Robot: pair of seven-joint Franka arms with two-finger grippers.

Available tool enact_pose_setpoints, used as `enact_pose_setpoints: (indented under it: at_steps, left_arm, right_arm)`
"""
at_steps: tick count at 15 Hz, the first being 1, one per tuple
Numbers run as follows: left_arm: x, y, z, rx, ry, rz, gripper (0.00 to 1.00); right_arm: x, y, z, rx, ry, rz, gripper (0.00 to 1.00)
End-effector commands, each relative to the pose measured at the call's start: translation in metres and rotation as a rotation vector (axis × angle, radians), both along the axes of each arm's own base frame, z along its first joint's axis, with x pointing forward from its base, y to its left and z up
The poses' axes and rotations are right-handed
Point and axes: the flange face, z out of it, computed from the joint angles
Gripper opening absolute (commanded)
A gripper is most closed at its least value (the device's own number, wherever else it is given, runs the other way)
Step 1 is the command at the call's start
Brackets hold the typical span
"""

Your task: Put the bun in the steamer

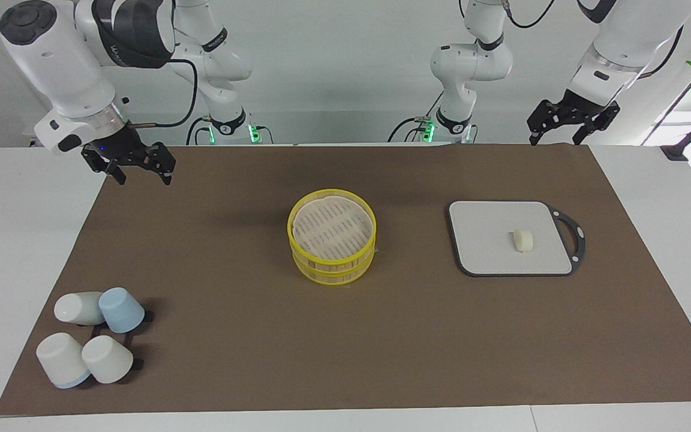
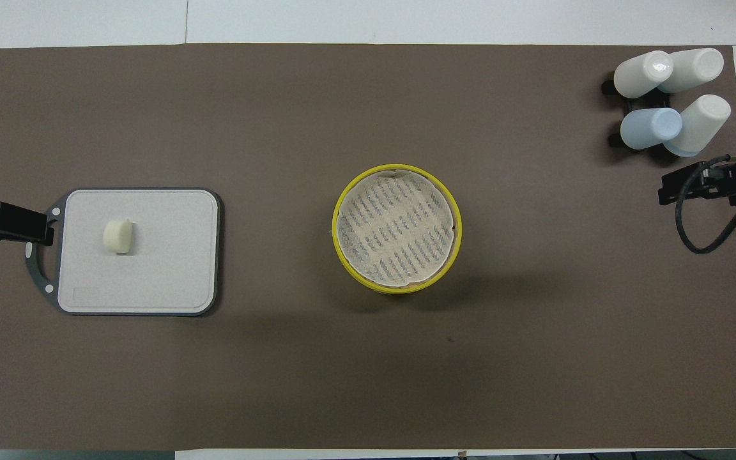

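Underneath, a brown mat (image 1: 345,336) covers the white table (image 1: 21,240).

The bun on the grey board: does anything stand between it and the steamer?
On the mat nothing does. But the steamer wears its lid, which covers the opening. The bun lies alone on the board.

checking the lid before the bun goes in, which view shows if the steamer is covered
The facing view: the steamer shows its side, two stacked yellow rims, slatted lid on top. The overhead view shows only the slatted top inside one rim.
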Motion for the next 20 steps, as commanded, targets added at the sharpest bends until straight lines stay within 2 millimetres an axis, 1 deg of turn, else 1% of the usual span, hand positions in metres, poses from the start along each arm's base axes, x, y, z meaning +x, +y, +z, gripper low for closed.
enact_pose_setpoints:
  at_steps: [1, 2, 4, 5, 7, 8, 10, 11, 12, 13, 14, 15, 16, 17, 18, 20]
  left_arm:
    - [-0.021, 0.007, -0.021, -0.023, -0.043, 0.012, 1.0]
    - [-0.026, 0.008, -0.031, -0.024, -0.058, 0.012, 1.0]
    - [-0.037, 0.021, -0.049, -0.027, -0.078, 0.033, 1.0]
    - [-0.039, 0.026, -0.057, -0.028, -0.085, 0.024, 1.0]
    - [-0.039, 0.029, -0.073, -0.03, -0.078, -0.024, 1.0]
    - [-0.037, 0.037, -0.079, -0.029, -0.074, -0.024, 1.0]
    - [-0.035, 0.042, -0.095, -0.029, -0.077, -0.031, 1.0]
    - [-0.035, 0.042, -0.107, -0.029, -0.08, -0.037, 1.0]
    - [-0.036, 0.041, -0.117, -0.029, -0.087, -0.04, 1.0]
    - [-0.036, 0.041, -0.125, -0.029, -0.091, -0.042, 1.0]
    - [-0.035, 0.042, -0.133, -0.028, -0.097, -0.05, 1.0]
    - [-0.033, 0.042, -0.145, -0.028, -0.092, -0.068, 1.0]
    - [-0.031, 0.043, -0.152, -0.028, -0.093, -0.083, 1.0]
    - [-0.028, 0.045, -0.164, -0.028, -0.086, -0.094, 1.0]
    - [-0.022, 0.049, -0.174, -0.026, -0.089, -0.098, 1.0]
    - [-0.012, 0.05, -0.191, -0.022, -0.095, -0.107, 1.0]
  right_arm:
    - [-0.001, -0.003, 0.003, -0.008, -0.022, 0.012, 1.0]
    - [0.0, -0.003, 0.003, -0.008, -0.027, 0.014, 1.0]
    - [0.0, -0.002, 0.002, -0.008, -0.025, 0.018, 1.0]
    - [-0.002, 0.002, 0.0, -0.008, -0.015, 0.025, 1.0]
    - [-0.002, 0.013, 0.003, -0.008, -0.029, 0.034, 1.0]
    - [0.0, 0.023, 0.003, -0.007, -0.039, 0.038, 1.0]
    - [0.003, 0.073, 0.001, -0.002, -0.06, 0.039, 1.0]
    - [0.005, 0.102, -0.003, 0.0, -0.068, 0.032, 1.0]
    - [0.008, 0.136, -0.012, 0.005, -0.075, 0.041, 1.0]
    - [0.011, 0.157, -0.018, 0.012, -0.084, 0.042, 1.0]
    - [0.013, 0.181, -0.03, 0.022, -0.084, 0.049, 1.0]
    - [0.012, 0.206, -0.036, 0.031, -0.096, 0.042, 0.99]
    - [0.011, 0.229, -0.045, 0.035, -0.096, 0.019, 0.99]
    - [0.009, 0.25, -0.051, 0.037, -0.092, 0.001, 0.99]
    - [0.007, 0.278, -0.057, 0.039, -0.083, -0.027, 0.99]
    - [0.002, 0.315, -0.065, 0.038, -0.071, -0.065, 0.98]
